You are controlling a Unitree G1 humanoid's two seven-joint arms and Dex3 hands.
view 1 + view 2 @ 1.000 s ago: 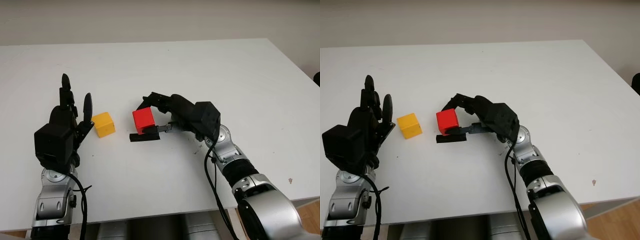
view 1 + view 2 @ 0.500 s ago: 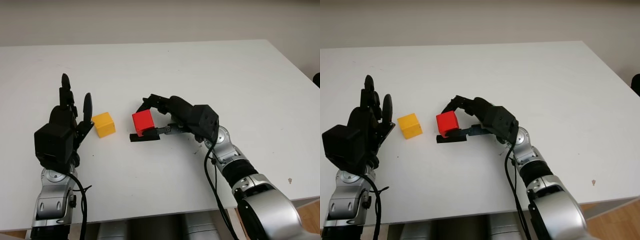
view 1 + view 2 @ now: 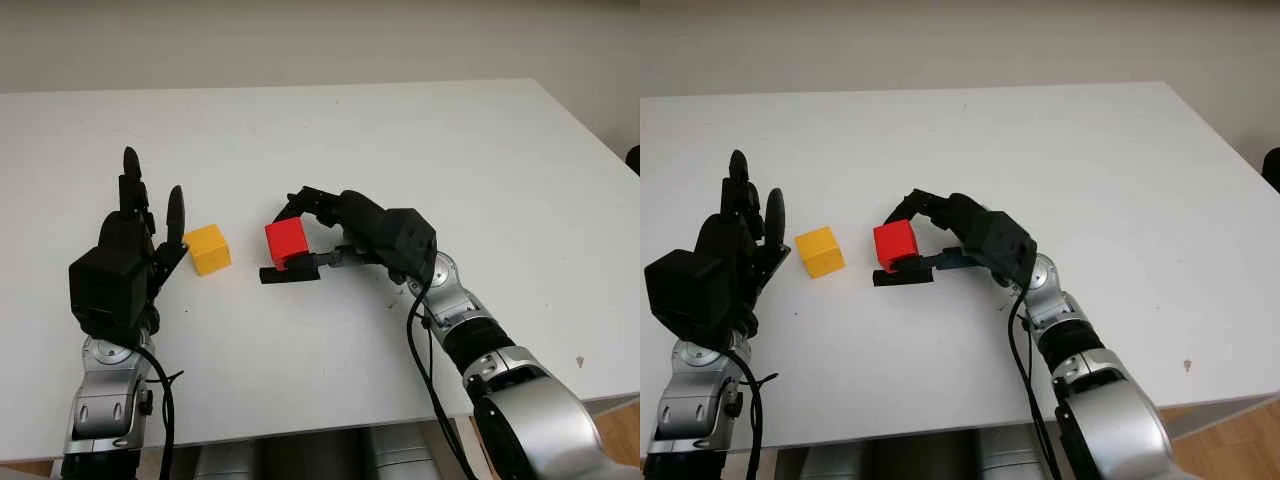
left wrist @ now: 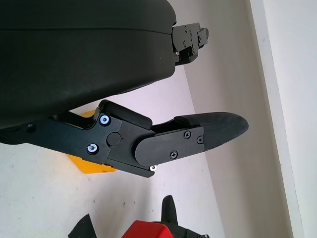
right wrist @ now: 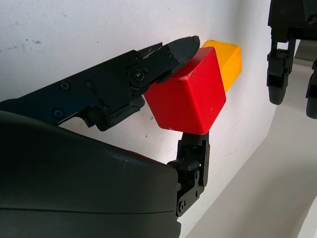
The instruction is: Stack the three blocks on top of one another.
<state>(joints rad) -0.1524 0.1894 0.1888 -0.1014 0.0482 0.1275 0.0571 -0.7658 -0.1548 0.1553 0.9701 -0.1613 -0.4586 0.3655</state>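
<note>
Two blocks, right hand [image 3: 293,240] gripping red block [image 5: 187,92]

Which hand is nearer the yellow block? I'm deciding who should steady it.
Left. The open left hand stands just beside the yellow block, apart from it; the right hand grips the red block beyond its other side.

A white table [image 3: 400,130] spreads out on all sides of the right hand [image 3: 350,230], with a pale wall [image 3: 300,40] beyond its far edge. A small dark speck [image 3: 580,361] lies on the top — well to the right of that hand, near the front edge. Wooden floor [image 3: 1240,440] shows below that corner.
</note>
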